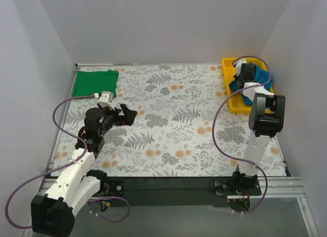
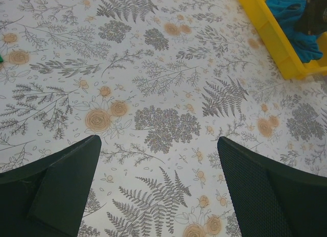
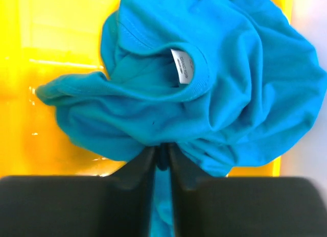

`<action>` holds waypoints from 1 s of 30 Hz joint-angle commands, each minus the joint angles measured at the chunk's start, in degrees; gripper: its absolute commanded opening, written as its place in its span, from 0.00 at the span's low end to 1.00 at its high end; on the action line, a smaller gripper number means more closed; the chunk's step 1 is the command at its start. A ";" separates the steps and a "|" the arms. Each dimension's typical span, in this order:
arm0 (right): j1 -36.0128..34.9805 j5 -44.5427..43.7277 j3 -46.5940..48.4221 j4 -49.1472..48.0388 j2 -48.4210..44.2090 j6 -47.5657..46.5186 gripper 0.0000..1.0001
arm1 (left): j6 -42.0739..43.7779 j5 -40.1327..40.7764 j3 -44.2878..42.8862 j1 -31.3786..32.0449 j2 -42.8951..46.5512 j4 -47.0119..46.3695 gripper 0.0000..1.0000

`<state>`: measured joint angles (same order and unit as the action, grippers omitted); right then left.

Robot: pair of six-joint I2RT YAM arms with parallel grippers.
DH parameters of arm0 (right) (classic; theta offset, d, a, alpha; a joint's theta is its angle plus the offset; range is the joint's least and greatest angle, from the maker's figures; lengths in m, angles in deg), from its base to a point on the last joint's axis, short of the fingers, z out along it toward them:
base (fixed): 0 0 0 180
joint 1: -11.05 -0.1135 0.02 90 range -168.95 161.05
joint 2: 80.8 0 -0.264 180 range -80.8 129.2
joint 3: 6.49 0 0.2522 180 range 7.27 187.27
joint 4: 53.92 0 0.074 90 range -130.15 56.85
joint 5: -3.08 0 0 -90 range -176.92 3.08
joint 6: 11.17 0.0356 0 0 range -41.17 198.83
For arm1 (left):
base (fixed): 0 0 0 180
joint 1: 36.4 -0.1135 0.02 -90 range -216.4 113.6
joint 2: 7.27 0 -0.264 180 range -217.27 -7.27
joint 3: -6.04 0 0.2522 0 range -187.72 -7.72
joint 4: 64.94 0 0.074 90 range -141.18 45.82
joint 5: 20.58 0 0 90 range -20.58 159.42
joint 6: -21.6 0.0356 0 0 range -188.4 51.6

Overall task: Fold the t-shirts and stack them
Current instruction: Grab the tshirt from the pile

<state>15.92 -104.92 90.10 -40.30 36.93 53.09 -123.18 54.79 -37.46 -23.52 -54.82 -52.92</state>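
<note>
The green t-shirt [image 1: 95,82] lies folded flat at the far left of the table. The teal-blue t-shirt [image 3: 204,89] lies crumpled in the yellow tray [image 1: 228,89] at the far right; it also shows in the top view [image 1: 262,78] and in the left wrist view [image 2: 291,22]. My right gripper [image 3: 162,158] is shut on a bunch of the teal-blue fabric over the tray, white neck label facing up. My left gripper [image 2: 158,165] is open and empty, hovering above the bare tablecloth left of centre [image 1: 125,114].
The floral tablecloth [image 1: 179,124] covers the table. White walls close in the left, back and right. The yellow tray [image 2: 271,32] stands against the right wall. Purple cables loop beside both arms.
</note>
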 commanded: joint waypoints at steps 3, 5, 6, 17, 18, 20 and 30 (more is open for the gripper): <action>0.06 3.32 -1.69 -3.72 -4.69 0.07 0.08 | 1.17 -0.48 -0.67 0.21 -0.09 -0.28 0.98; 0.06 5.50 -6.87 -5.12 -8.03 0.25 0.01 | 1.17 -0.40 -0.67 0.30 -0.09 -0.20 0.98; -0.03 6.48 -8.89 -6.09 -12.31 0.16 0.01 | 1.17 -0.40 -0.67 0.30 0.00 -0.11 0.98; -6.52 17.55 -27.82 0.01 -47.13 -5.38 0.01 | 0.64 -1.54 -0.67 0.56 0.88 -0.11 0.98; -6.88 17.56 -25.20 3.27 -48.03 -4.94 0.01 | 0.64 -1.54 -0.59 0.56 1.05 -0.11 0.98; -7.41 21.32 -22.02 7.42 -49.52 -4.24 0.01 | 0.64 -1.63 -0.59 0.65 1.41 -0.11 0.98; -3.37 60.94 5.13 27.74 -48.39 -0.72 0.01 | 0.73 -0.48 -0.23 0.91 1.85 0.33 0.98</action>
<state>10.78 -64.53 88.68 -17.39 -10.89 50.38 -123.23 53.78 -37.46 -22.99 -53.93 -52.85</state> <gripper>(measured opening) 0.024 0.982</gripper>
